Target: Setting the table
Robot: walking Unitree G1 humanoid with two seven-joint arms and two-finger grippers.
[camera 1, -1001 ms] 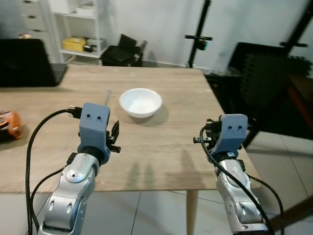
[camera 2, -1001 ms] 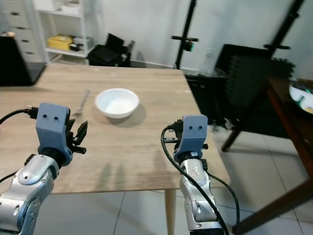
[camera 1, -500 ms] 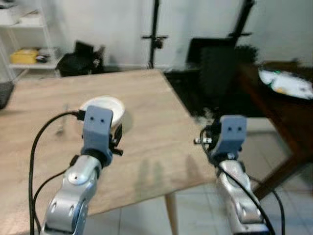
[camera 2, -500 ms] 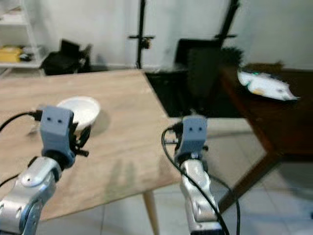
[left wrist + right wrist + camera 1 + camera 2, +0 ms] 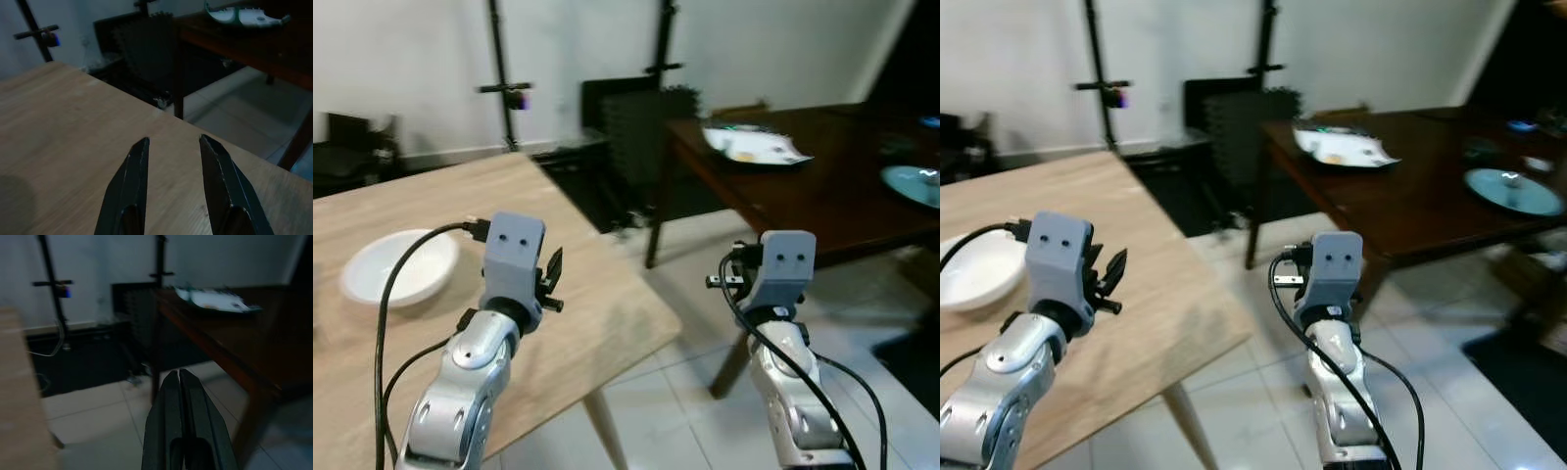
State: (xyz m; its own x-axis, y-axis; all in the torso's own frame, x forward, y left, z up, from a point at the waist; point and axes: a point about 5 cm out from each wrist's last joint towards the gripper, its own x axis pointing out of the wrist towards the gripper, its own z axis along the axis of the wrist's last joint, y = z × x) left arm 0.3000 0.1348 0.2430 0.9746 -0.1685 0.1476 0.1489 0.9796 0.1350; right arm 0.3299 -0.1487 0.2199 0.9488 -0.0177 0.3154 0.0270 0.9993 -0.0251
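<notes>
Two surfaces now share the head views, where a second ago came mainly the pale wooden surface [image 5: 597, 313]: whole scene swung leftward, so a turn of the camera to the right, not a shift of things. White bowl [image 5: 399, 267] now far over by the left edge, same spot on the wood; dark surface [image 5: 1410, 196] more fully in sight beyond a gap of tiled floor [image 5: 675, 392], carrying a white plate [image 5: 754, 145] and a teal plate [image 5: 1513, 190]. Probably heading over to fetch tableware, nothing gathered yet. Left claw [image 5: 173, 193] raised above the wooden corner, fingers parted, empty; right claw [image 5: 179, 423] out over the floor, fingers pressed together on nothing. Teal plate plain in the eye views, absent from the wrist ones; finger gaps clear from the wrist views, hidden behind blue-grey housings from the head
</notes>
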